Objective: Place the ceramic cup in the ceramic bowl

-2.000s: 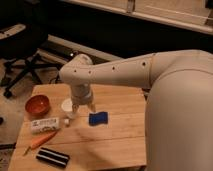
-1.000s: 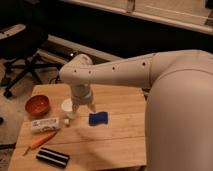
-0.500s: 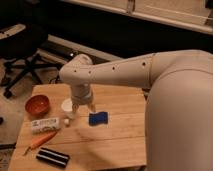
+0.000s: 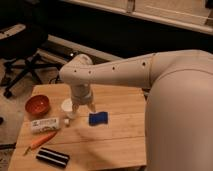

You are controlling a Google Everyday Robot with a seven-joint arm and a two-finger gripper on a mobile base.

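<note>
The white ceramic cup (image 4: 67, 105) stands on the wooden table (image 4: 120, 135), left of centre. The orange-red ceramic bowl (image 4: 37, 105) sits to its left near the table's left edge, apart from the cup. My gripper (image 4: 82, 107) hangs from the white arm well above the cup's height, with its fingers pointing down at the table. The arm hides part of the cup's right rim.
A blue sponge (image 4: 98, 118) lies right of the gripper. A white packet (image 4: 45, 125) and a tiny white cube (image 4: 66, 121) lie in front of the cup. An orange carrot (image 4: 40, 142) and a black striped bar (image 4: 53, 157) lie near the front left. An office chair (image 4: 22, 55) stands behind.
</note>
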